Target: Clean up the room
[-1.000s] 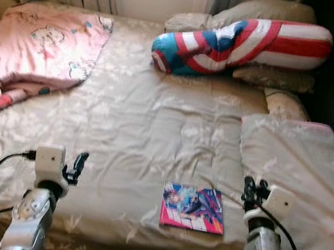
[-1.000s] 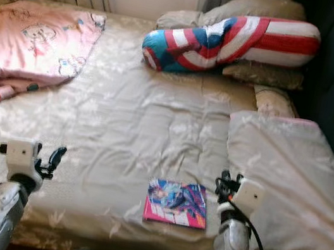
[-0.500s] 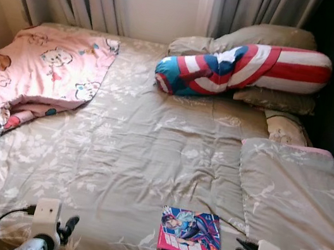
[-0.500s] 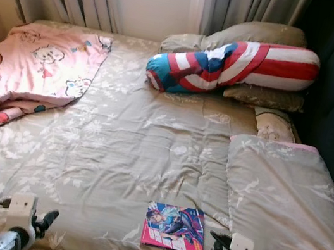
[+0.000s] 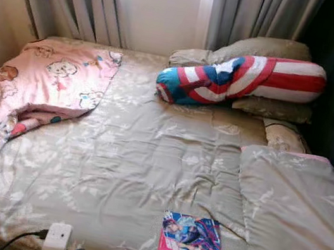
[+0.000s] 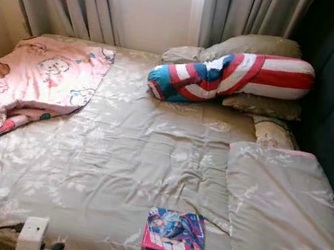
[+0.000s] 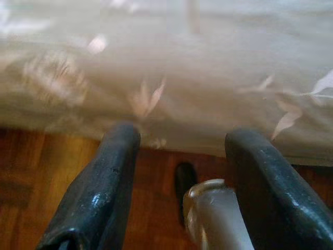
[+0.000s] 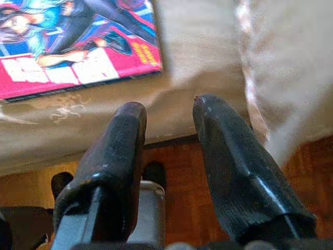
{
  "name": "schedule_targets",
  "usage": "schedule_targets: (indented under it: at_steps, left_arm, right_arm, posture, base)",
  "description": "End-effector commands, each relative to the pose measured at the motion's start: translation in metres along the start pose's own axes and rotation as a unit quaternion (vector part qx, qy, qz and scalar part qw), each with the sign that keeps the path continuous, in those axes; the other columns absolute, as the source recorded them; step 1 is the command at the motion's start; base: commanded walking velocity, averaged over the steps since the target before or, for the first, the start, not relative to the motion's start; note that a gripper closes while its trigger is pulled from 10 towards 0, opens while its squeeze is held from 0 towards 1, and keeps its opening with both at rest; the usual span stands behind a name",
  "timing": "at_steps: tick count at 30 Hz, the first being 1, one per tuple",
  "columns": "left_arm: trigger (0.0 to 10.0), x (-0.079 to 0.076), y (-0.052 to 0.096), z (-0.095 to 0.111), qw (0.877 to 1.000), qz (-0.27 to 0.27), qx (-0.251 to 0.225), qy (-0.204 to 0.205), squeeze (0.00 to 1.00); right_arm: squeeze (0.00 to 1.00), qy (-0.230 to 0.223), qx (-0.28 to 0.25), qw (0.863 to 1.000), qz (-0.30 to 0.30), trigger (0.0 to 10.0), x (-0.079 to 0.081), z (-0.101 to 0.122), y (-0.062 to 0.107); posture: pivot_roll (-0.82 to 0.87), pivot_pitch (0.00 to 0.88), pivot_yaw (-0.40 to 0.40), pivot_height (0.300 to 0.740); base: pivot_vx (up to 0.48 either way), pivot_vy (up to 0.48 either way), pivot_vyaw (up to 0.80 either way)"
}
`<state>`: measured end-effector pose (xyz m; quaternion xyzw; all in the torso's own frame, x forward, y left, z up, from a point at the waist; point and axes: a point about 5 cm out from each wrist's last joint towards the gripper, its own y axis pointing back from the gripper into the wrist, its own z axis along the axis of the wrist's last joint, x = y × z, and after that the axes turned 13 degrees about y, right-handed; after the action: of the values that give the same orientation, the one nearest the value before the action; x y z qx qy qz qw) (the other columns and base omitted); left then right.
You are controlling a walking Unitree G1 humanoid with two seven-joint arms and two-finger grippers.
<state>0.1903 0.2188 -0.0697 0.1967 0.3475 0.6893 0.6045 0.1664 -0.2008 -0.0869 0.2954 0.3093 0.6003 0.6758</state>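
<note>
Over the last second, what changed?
Both arms came down: the left gripper and right gripper now sit low at the near bed edge, holding nothing. The head view tilted up toward the curtains. The comic book, pink blanket and striped bolster stayed put.

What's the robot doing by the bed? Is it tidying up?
It stands at the side of the bed and holds nothing. Both arms are low at the bed's near edge: the left pincer is open over the wooden floor, and the right pincer is open just short of the comic book. The book lies flat near that edge. A pink blanket is bunched on the left, and a striped bolster rests against the pillows.
</note>
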Motion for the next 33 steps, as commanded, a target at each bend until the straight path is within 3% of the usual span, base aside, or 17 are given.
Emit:
schedule_targets:
  at_steps: [1, 17, 33]
  left_arm:
    - [10.0, 0.006, 0.002, -0.006, 1.000, 0.010, 0.014, -0.001, 0.00]
    - [10.0, 0.005, 0.004, -0.016, 0.999, 0.014, 0.037, -0.015, 0.00]
    - [10.0, 0.002, 0.004, -0.022, 0.999, 0.016, 0.050, -0.010, 0.00]
  right_arm:
    - [0.00, 0.001, -0.004, 1.000, 0.005, 10.0, 0.003, 0.003, -0.001]
    - [0.00, -0.028, -0.005, 1.000, 0.008, 10.0, 0.007, 0.002, -0.001]
    - [0.00, -0.018, 0.012, 0.999, 0.026, 10.0, 0.009, -0.001, -0.001]
  posture:
    - [0.04, 0.016, 0.003, 0.740]
    - [0.03, 0.026, 0.005, 0.740]
    - [0.03, 0.033, -0.005, 0.740]
  base:
    - [0.000, 0.000, 0.80]
    - [0.000, 0.000, 0.10]
    - [0.000, 0.000, 0.00]
